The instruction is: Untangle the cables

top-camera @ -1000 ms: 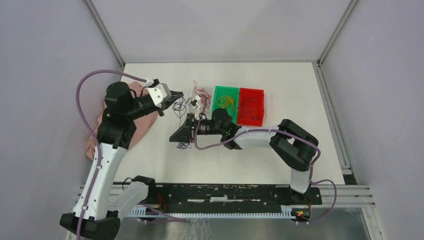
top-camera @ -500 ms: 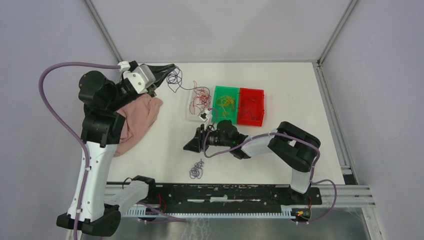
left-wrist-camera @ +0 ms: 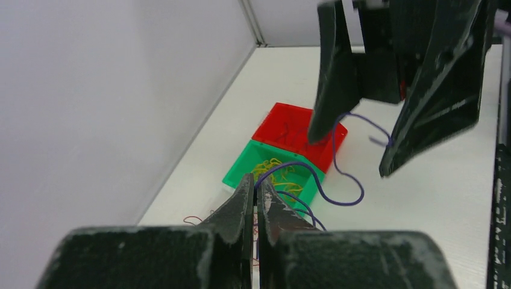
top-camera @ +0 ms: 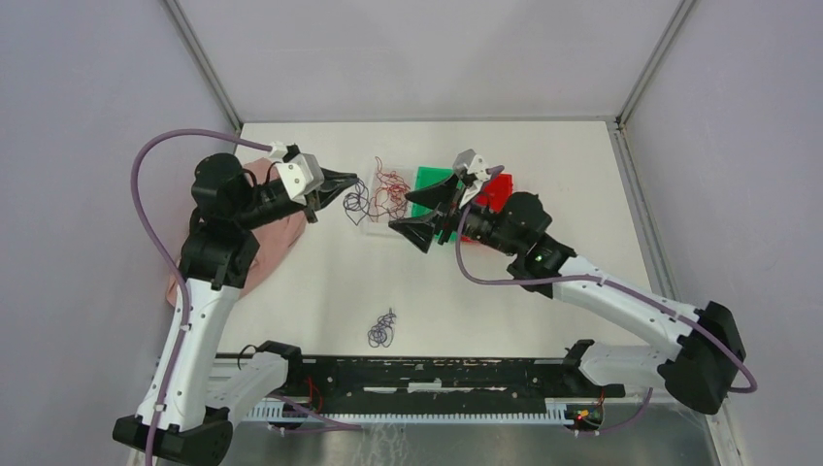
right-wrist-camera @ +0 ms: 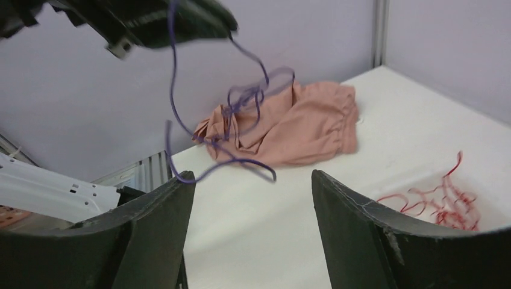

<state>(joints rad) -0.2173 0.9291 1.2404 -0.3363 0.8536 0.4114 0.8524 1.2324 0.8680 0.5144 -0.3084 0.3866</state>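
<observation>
1. My left gripper [top-camera: 353, 183] is clenched on a purple cable [top-camera: 355, 200]. The cable dangles in curly loops in the air between the two arms, over the far-left part of the white table [top-camera: 311, 282].
2. My right gripper [top-camera: 420, 215] faces that cable with its jaws spread wide, holding nothing. From the left wrist, one loop hangs close beside a right finger.
3. I judge the pinch fragile: a wire this thin could slip out, or spring aside if the right jaws close off-centre.
4. A loop could also snag on a finger and tighten into a new knot.
5. If dropped, the cable could land among the red wires [top-camera: 390, 184] in the clear tray [top-camera: 367, 225], or by the yellow wires [left-wrist-camera: 271, 168] in the green bin [left-wrist-camera: 238, 176]. A red bin [left-wrist-camera: 283, 111] adjoins it.
6. Another purple clump [top-camera: 381, 330] lies loose near the table's front edge.
7. A pink cloth [top-camera: 277, 228] lies crumpled at the left. Pale lilac walls with metal corner posts enclose the table.
</observation>
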